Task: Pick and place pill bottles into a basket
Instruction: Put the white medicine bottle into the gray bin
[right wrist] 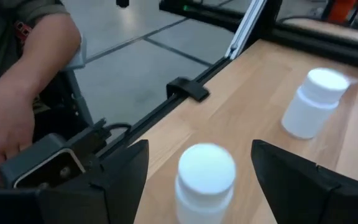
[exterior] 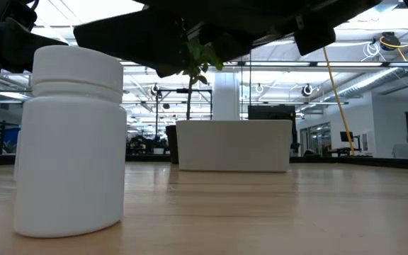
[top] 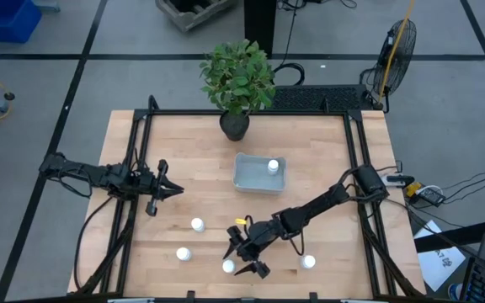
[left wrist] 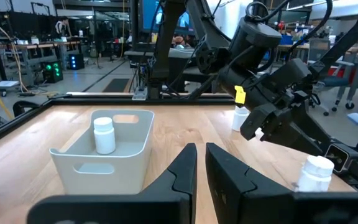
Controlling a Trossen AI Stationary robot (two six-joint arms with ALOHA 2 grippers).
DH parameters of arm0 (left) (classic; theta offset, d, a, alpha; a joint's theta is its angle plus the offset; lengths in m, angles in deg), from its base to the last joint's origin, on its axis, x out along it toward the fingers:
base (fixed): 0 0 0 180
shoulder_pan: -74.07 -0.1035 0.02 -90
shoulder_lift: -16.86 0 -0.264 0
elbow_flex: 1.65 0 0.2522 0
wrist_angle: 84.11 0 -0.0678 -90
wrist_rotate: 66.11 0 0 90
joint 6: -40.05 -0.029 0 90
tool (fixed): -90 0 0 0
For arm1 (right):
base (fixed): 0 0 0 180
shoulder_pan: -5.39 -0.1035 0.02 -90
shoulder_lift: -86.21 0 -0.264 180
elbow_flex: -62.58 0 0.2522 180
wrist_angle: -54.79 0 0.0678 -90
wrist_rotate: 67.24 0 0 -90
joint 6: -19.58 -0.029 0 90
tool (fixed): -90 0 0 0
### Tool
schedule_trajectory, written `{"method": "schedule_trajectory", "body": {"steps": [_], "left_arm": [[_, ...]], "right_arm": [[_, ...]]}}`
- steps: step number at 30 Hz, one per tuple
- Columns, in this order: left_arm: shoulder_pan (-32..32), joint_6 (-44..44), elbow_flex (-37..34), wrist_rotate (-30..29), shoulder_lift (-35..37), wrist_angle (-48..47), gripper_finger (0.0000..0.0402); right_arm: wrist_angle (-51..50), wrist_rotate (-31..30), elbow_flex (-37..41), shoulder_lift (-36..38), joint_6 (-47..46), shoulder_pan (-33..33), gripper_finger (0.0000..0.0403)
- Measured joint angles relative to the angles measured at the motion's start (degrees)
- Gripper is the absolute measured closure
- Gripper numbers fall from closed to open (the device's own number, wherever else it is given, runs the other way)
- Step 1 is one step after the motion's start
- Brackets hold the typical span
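Note:
The pale grey-blue basket [top: 259, 173] sits mid-table with one white pill bottle [top: 273, 166] standing in it; both also show in the left wrist view, the basket [left wrist: 104, 158] and the bottle [left wrist: 104, 135]. Three more bottles stand upright on the wood [top: 197, 225] [top: 183, 253] [top: 308, 262]. My right gripper [top: 242, 257] is open near the table's near edge, with one finger on either side of another upright bottle [right wrist: 205, 177], not touching it. My left gripper [top: 172, 190] is shut and empty at the table's left, pointing toward the basket.
A dark pot with a green plant [top: 236, 124] stands behind the basket at the far edge. A black frame rail [top: 354, 160] runs along the table's sides. A person's arm [right wrist: 23, 93] shows beyond the near edge. One bottle [exterior: 69, 142] stands close to the low camera.

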Motion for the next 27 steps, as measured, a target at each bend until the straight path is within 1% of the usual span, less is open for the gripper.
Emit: {"method": "schedule_trajectory", "body": {"steps": [3, 11, 15, 24, 27], "left_arm": [[0.00, -0.01, 0.00, 0.02, 0.00, -0.01, 0.0364], [0.02, 0.01, 0.00, 0.00, 0.00, -0.01, 0.0364], [0.02, -0.02, 0.00, 0.01, 0.00, -0.03, 0.0364], [0.01, 0.00, 0.00, 0.00, 0.00, 0.01, 0.0364], [0.01, 0.00, 0.00, 0.00, 0.00, 0.01, 0.0364]], "right_arm": [[1.04, 0.23, -0.02, -0.80, -0.82, 0.34, 0.0127], [3.66, 7.38, -2.22, -5.71, -5.96, 1.67, 0.0135], [4.37, 7.65, -2.67, -6.93, -7.22, 1.96, 0.0139], [3.69, 7.62, -2.71, -7.04, -7.11, 2.28, 0.0140], [3.57, 9.00, -2.71, -7.04, -8.04, 2.62, 0.0146]]}}
